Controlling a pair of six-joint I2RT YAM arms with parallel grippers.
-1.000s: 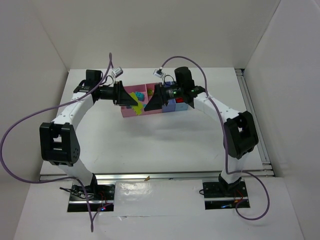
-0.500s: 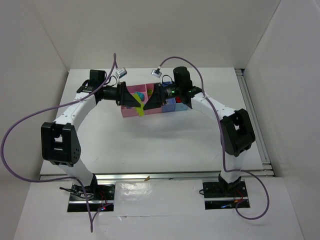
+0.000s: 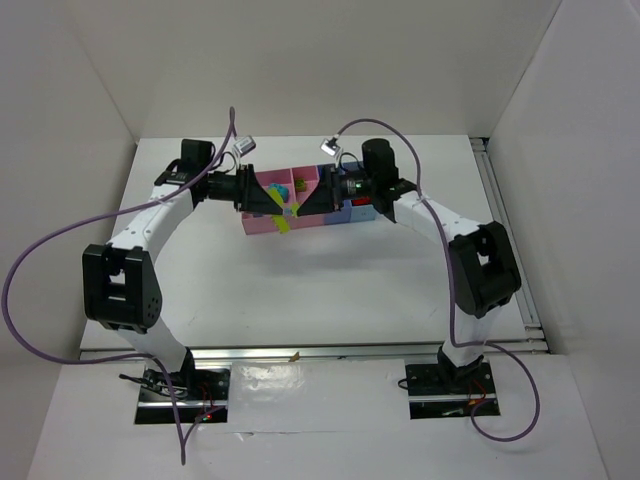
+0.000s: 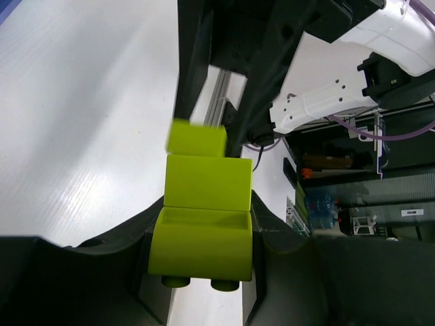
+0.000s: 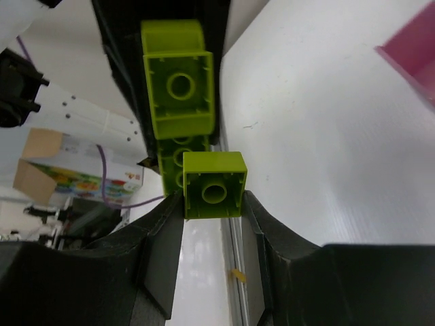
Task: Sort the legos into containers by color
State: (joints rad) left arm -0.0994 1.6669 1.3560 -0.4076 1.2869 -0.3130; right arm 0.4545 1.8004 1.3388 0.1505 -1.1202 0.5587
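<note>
- The left gripper (image 3: 280, 207) is clenched on a wide yellow-green brick (image 4: 201, 252), its two fingers pressed against the brick's opposite sides.
- The right gripper (image 3: 302, 208) is clenched on a small yellow-green brick (image 5: 214, 183), with a finger touching each of its sides.
- The small brick has come off the left gripper's line of yellow-green legos. A middle brick (image 4: 208, 182) sits between the wide one and the small one.
- The two grippers face each other tip to tip, the left one reaching in from the left and the right one from the right, with a gap between the left one's stack and the small brick.
- In the top view, this meeting point lies over the left pink bin (image 3: 258, 224) of the containers (image 3: 350, 212), clear of the white table (image 3: 330, 280).
- The row of bins sits at the far middle of the table, pink on the left and blue on the right.
- Small coloured bits show in the far compartments, but they are too small to identify.
</note>
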